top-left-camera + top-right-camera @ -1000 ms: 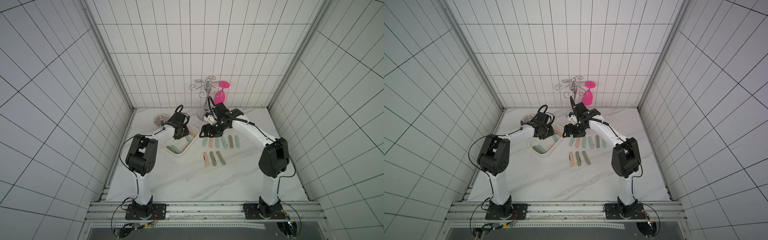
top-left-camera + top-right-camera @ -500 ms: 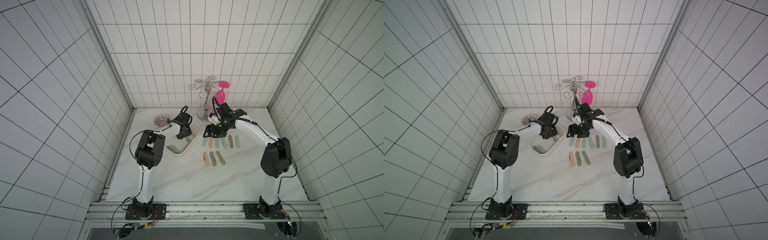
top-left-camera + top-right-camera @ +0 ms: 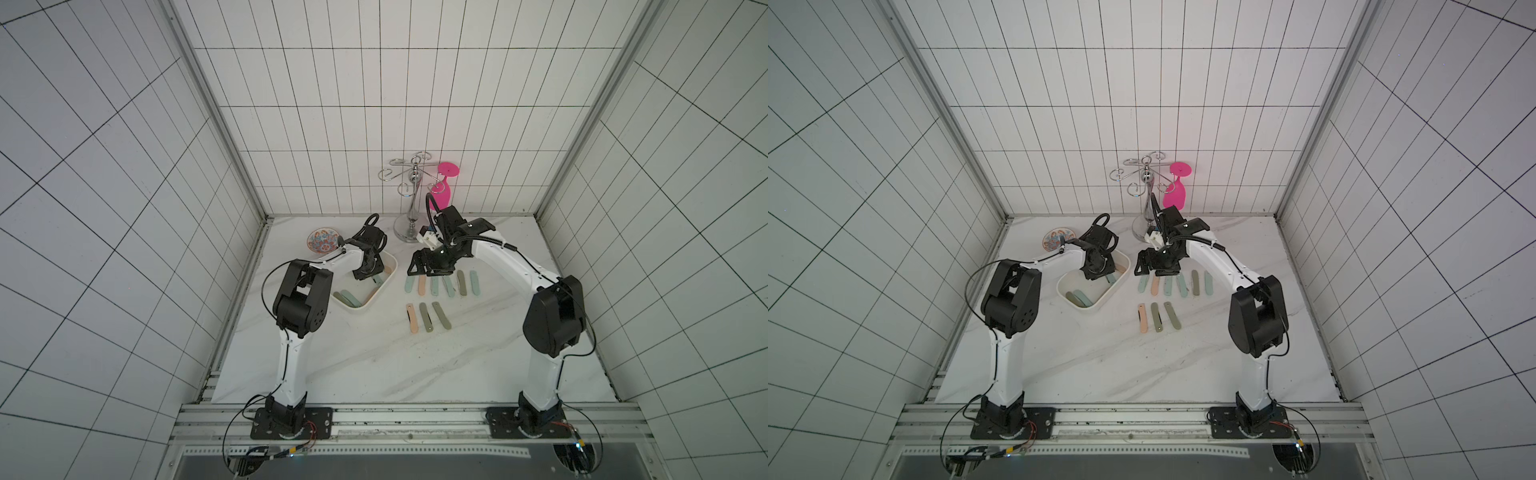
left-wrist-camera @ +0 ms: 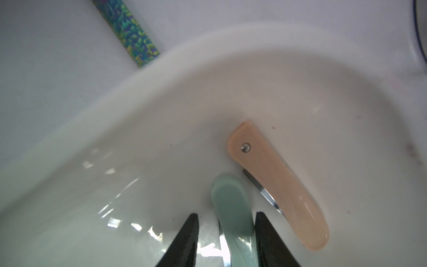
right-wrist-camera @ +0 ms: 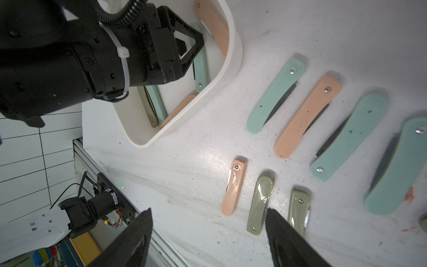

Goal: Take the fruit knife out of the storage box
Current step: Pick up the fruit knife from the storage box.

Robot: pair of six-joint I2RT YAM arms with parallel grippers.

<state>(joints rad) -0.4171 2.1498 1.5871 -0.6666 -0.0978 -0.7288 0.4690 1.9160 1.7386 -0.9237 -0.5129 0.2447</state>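
I have the left fingers down inside the box, at its far end. They stand narrow, one on each side of the mint knife. One finger touches the handle, and the other shows a strip of box floor between itself and the handle, so nothing is clamped. The mint knife lies flat on the box floor.

Close beside it, towards the box's curved end wall, lies a peach knife with its blade edge turned to the mint one. I cannot tell whether the two touch. It crowds the touching finger on that side.

At the box's near end three more lie together: an olive knife, a second mint one and a second peach one.

In both top views the left wrist hangs over the box's far end and hides the grasp from above.

The right fingers are spread wide with nothing between them. They hover over the worktop, just outside the box's long wall. Below them, beside the box, a row of six knives lies on the worktop, and a trio lies level with the box's near end.

A bowl sits just off the box's far corner, behind the left arm. A rack stands beyond the box's far end, with a pink glass hung on it.
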